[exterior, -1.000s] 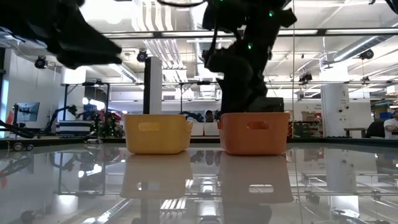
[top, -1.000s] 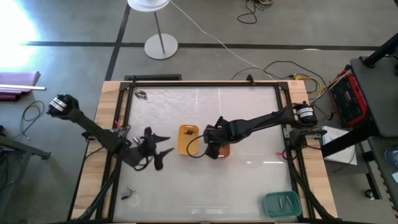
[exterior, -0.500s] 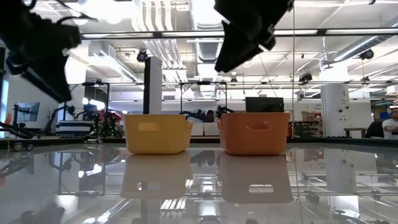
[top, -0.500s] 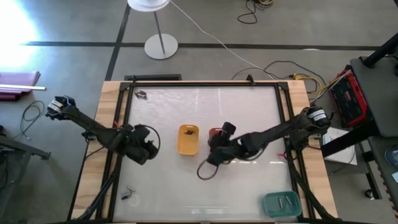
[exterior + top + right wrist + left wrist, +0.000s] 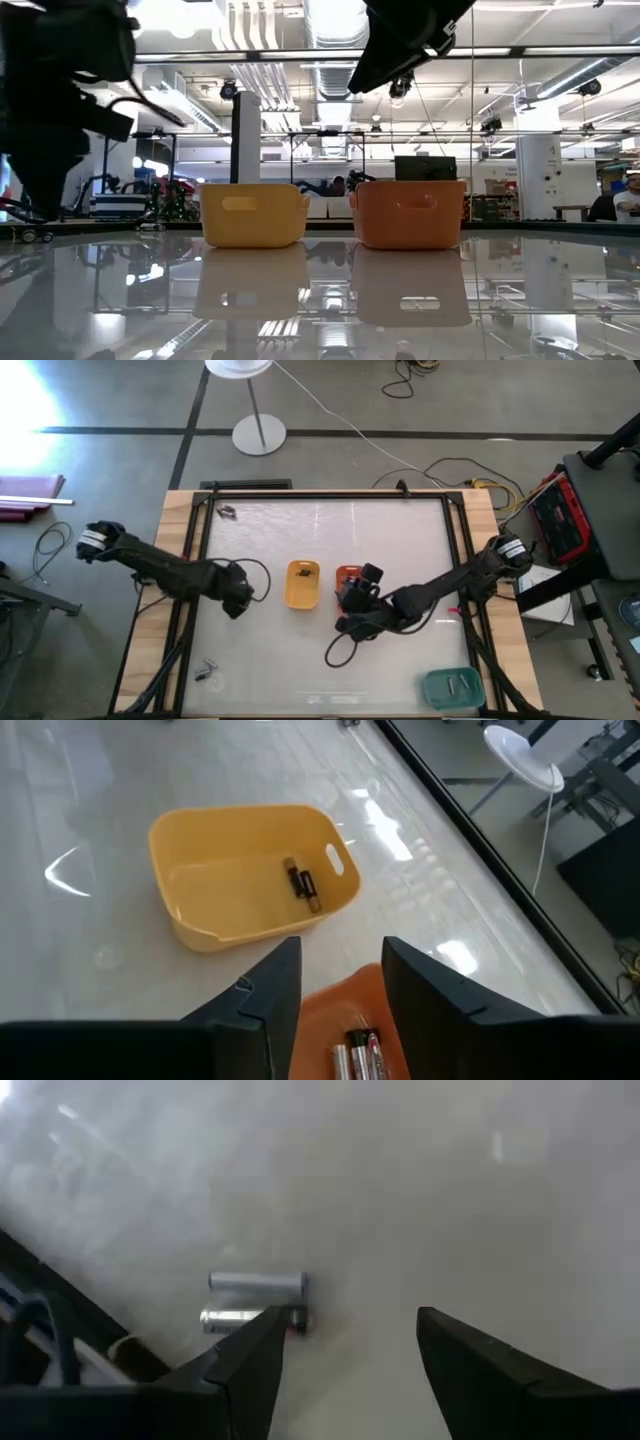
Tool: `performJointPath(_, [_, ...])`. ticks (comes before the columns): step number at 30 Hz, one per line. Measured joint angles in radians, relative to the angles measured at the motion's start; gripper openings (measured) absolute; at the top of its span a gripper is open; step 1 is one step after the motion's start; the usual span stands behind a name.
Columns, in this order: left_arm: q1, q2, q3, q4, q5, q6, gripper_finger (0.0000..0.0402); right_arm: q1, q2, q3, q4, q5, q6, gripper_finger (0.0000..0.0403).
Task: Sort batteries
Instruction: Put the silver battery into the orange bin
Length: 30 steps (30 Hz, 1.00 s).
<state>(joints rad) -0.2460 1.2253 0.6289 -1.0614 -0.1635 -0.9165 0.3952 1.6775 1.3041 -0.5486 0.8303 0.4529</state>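
Two silvery batteries (image 5: pixel 256 1282) (image 5: pixel 232 1318) lie side by side on the glass table. My left gripper (image 5: pixel 348 1342) hangs open just above and beside them, at the table's left (image 5: pixel 238 598). My right gripper (image 5: pixel 340 975) is open and empty, raised over the near side of the orange tray (image 5: pixel 350 1020), which holds several batteries (image 5: pixel 358 1055). The yellow tray (image 5: pixel 250 875) beside it holds dark batteries (image 5: pixel 301 882). In the high view my right gripper (image 5: pixel 352 605) partly covers the orange tray (image 5: pixel 346 573).
A teal tray (image 5: pixel 453 687) with batteries stands at the near right corner. Loose batteries lie at the far left (image 5: pixel 227 512) and the near left (image 5: pixel 205 672). A black frame edges the glass. The low view shows both middle trays (image 5: pixel 252 214) (image 5: pixel 408 212) side by side.
My right gripper has risen out of the orange tray and drawn back toward the table's near edge. My left gripper has gone down toward the table and a little toward its left edge, tipping to point downward.
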Motion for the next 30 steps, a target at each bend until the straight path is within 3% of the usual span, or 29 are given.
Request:
performJointPath(3, [0.026, 0.034, 0.021, -0.046, 0.076, 0.264, 0.0210, 0.002, 0.000, 0.000, 0.000, -0.001, 0.009, 0.0141])
performJointPath(11, [0.025, 0.171, 0.111, -0.151, 0.076, 0.732, 0.0203, 0.002, 0.000, -0.005, 0.000, -0.002, 0.061, 0.0159])
performJointPath(20, [0.027, 0.288, 0.147, -0.154, 0.139, 0.778, 0.0173, 0.002, 0.007, -0.024, 0.001, 0.000, 0.074, 0.0169])
performJointPath(26, [0.027, 0.343, 0.273, -0.179, 0.064, 0.924, 0.0156, 0.002, 0.007, -0.034, 0.005, 0.000, 0.084, 0.0161])
performJointPath(30, [0.027, 0.358, 0.293, -0.219, 0.041, 1.050, 0.0154, 0.006, 0.007, -0.046, 0.004, 0.000, 0.123, 0.0155])
